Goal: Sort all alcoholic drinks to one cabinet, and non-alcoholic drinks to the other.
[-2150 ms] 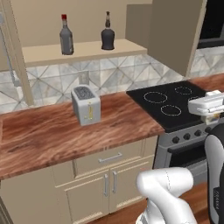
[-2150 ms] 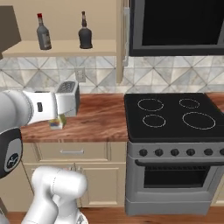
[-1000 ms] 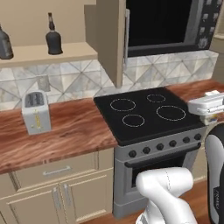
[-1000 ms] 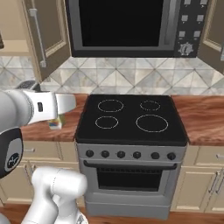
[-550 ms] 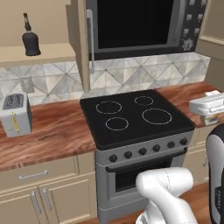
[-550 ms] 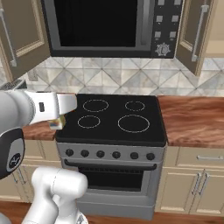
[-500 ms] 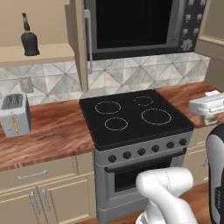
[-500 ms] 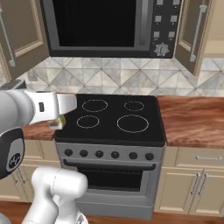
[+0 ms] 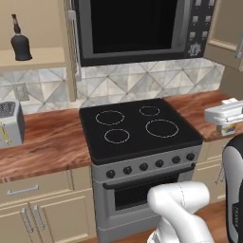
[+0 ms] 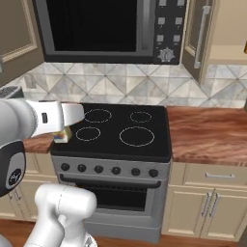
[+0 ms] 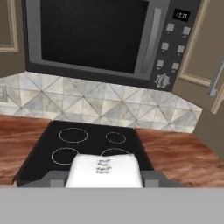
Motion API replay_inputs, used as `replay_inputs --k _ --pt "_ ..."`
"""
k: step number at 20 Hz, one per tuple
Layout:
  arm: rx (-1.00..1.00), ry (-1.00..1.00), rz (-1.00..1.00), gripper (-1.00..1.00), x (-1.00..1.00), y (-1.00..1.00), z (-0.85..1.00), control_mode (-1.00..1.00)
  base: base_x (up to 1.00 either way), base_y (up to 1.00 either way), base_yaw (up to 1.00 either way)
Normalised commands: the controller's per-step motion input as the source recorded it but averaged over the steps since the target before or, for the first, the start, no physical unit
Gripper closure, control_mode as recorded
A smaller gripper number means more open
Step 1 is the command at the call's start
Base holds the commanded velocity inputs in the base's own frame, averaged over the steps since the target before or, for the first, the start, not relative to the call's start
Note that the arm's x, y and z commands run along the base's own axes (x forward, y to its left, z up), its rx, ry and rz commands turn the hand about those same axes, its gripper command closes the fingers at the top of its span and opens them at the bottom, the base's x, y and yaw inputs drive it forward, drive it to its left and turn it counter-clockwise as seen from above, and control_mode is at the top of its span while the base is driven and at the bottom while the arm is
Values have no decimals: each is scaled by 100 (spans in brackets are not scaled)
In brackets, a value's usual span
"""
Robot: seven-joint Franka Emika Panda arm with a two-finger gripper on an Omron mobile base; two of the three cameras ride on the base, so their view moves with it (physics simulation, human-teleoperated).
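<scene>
Meanwhile, at the left base view's right edge, the gripper (image 9: pixel 227 124) clamps the white-cream carton (image 9: pixel 229 101). In the right base view, the narrower cabinet (image 10: pixel 226 54) stands open upper right. The hand view shows the carton low center, cabinet farther right.

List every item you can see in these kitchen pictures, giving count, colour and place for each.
microwave: one, black and grey, on the wall above the stove
stove: one, black top with four rings, between the counters
counter: wooden brown, on both sides of the stove
toaster: one, grey, on the counter left of the stove
black bottle: one, on the pale shelf of the open wall cabinet left of the microwave
narrower cabinet: one, tan, open, right of the microwave
carton: one, white-cream, gripped over the stove's edge
end effector: one, closed on the carton
arm: one, white
</scene>
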Motion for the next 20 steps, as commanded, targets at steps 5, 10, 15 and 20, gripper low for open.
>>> replay_inputs --k 5,10,15,20 --pt "0 0 0 100 0 0 0 100 -13 -49 6" --pt "0 0 0 100 0 0 0 100 -18 -49 6" --pt "0 0 0 100 0 0 0 100 -15 -43 5" --pt "0 0 0 100 0 0 0 100 -9 -39 5"
